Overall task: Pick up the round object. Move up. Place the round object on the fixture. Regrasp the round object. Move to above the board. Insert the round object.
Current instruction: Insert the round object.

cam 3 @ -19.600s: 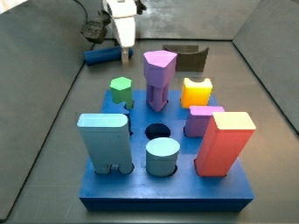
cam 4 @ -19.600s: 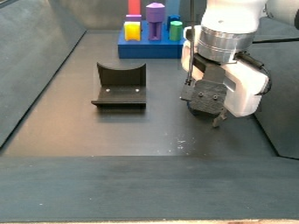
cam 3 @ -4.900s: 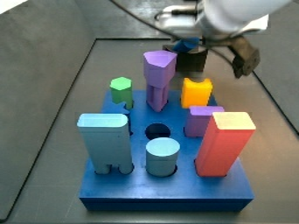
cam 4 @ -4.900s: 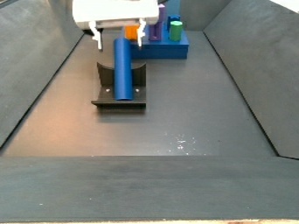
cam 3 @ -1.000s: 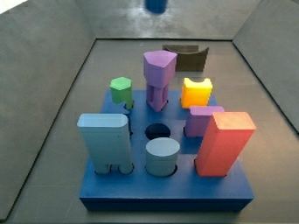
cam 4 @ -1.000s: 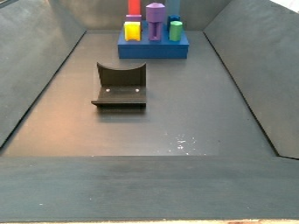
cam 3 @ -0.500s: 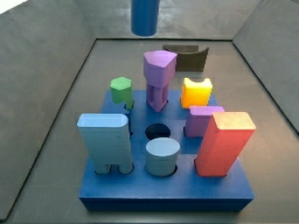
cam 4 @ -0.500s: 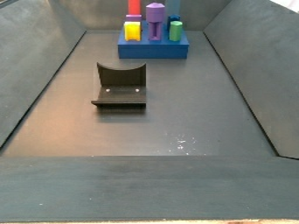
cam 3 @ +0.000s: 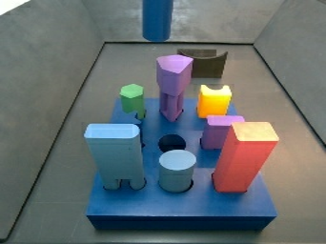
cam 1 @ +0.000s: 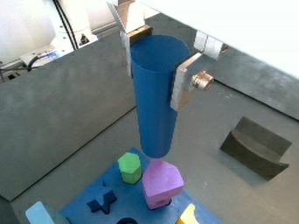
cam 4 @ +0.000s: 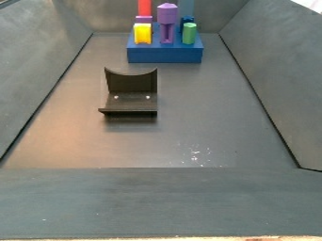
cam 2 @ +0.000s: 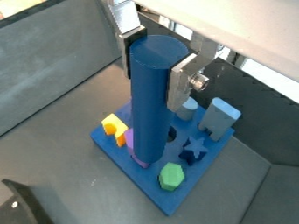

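End effector [cam 1: 156, 63] grips round object [cam 1: 155, 101] upright, high above board [cam 2: 177, 194] on dark floor [cam 4: 164, 141].

Round object [cam 3: 155, 19]: dark blue cylinder, upright, hanging at top edge of side view, upper end cut off by frame. Gripper out of frame. Cylinder well above board [cam 3: 185, 213], over its far end, clear of pegs.

Fixture [cam 3: 204, 63] on floor behind board, notch empty.

On board: purple peg [cam 3: 173, 86], green hexagonal peg [cam 3: 132, 97], yellow peg [cam 3: 215, 99], small purple peg [cam 3: 222, 131], red-orange block [cam 3: 247, 154], light blue block [cam 3: 113, 152], pale teal cylinder [cam 3: 177, 171]. Round hole [cam 3: 171, 144] open, between purple peg and pale teal cylinder.
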You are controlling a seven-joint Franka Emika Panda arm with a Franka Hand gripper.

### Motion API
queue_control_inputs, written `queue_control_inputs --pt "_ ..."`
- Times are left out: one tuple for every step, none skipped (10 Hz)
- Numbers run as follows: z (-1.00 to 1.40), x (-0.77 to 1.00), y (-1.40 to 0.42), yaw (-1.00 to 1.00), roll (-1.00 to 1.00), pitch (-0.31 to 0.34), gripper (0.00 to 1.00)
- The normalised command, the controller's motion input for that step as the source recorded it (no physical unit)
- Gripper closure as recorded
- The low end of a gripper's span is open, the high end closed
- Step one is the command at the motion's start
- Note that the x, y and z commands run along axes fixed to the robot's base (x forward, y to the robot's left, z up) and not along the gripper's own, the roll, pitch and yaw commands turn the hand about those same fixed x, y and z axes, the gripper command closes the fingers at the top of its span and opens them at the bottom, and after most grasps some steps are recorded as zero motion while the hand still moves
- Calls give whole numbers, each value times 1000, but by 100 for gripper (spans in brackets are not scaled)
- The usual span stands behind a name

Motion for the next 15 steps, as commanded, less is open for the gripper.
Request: queue_control_inputs --pt "-46 320 -417 0 -251 0 100" --pt "0 346 -431 0 -330 0 100" --pt "-97 394 -480 0 -296 0 100" --pt "-237 386 -509 0 -230 0 100" --pt "-343 297 -454 0 -191 -10 100" --pt "-394 214 -394 0 -164 -39 100" --pt "-443 180 -351 0 -150 -34 100" --pt "-437 123 -306 0 -119 -20 100" --pt "-457 0 -123 0 -44 0 100" --pt "-477 -77 0 0 -7 0 100" --pt "-483 -240 0 0 0 -16 100" --pt "-454 -326 0 0 0 -51 100" --pt "-434 -283 0 0 -6 -97 100" --pt "-429 -191 -60 0 -43 -146 100" --pt "-357 -169 -77 0 -34 -140 100"
